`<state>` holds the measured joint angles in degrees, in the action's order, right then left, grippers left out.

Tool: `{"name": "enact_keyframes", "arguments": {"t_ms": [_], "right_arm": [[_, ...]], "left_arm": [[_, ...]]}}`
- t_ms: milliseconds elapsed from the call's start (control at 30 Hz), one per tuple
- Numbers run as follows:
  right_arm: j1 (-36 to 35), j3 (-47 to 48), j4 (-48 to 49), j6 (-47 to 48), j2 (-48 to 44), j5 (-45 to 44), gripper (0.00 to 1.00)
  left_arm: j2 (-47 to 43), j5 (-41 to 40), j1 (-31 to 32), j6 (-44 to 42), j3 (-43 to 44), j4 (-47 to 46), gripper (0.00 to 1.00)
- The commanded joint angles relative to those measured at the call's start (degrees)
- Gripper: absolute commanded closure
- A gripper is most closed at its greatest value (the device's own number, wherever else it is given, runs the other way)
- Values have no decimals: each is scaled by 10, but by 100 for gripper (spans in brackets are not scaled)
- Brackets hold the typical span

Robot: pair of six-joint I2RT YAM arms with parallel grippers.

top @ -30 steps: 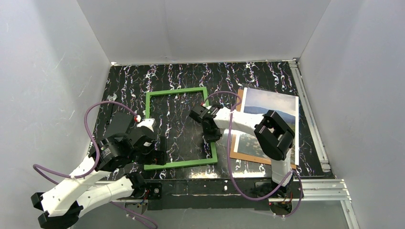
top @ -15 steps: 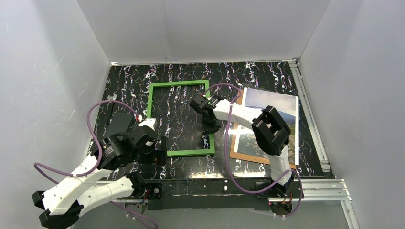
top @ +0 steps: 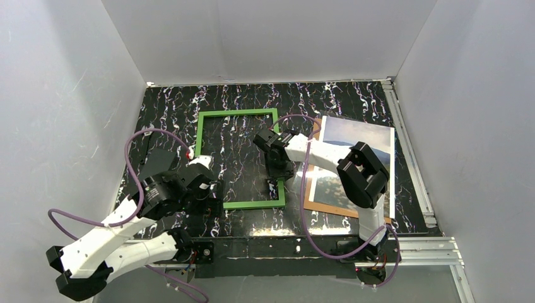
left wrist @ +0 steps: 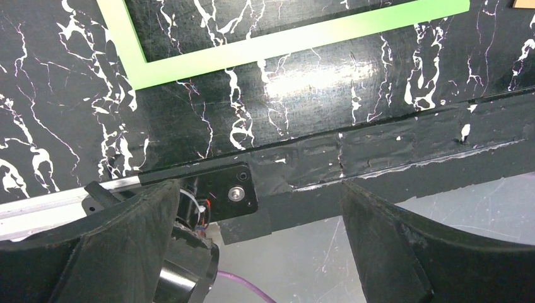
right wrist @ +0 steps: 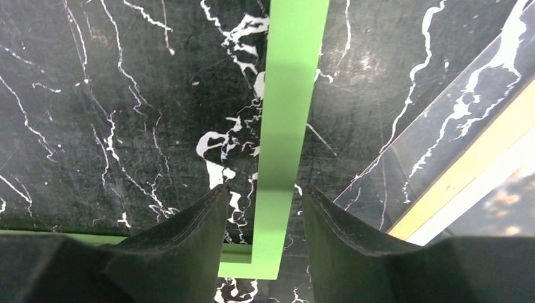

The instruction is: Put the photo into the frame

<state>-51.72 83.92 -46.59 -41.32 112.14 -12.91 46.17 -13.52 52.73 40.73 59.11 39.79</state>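
Left hand (left wrist: 258,249) spread, empty, over desk (top: 164,107) near edge; frame (top: 236,113) flat mid-desk; right hand (right wrist: 265,214) parted astride its right rail, not pinching; I judge a skewed lift-off could snag and drag it; photo (top: 356,136) atop backing board (top: 309,203), right edge. Count: one each; two hands.

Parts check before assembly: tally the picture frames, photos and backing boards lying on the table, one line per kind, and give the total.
Green frame: 1
Photo: 1
Brown backing board: 1
Total: 3
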Motion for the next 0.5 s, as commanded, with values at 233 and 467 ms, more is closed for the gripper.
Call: {"name": "enact_keyframes", "arguments": {"t_ms": [233,467], "right_arm": [[-7,-79,50,-33,-55,76,44],[-17,-119,78,-42,-82,97,44]], "left_arm": [[-15,-12,4,4,4,51,0],[-17,-9,4,11,-3,50,0]]}}
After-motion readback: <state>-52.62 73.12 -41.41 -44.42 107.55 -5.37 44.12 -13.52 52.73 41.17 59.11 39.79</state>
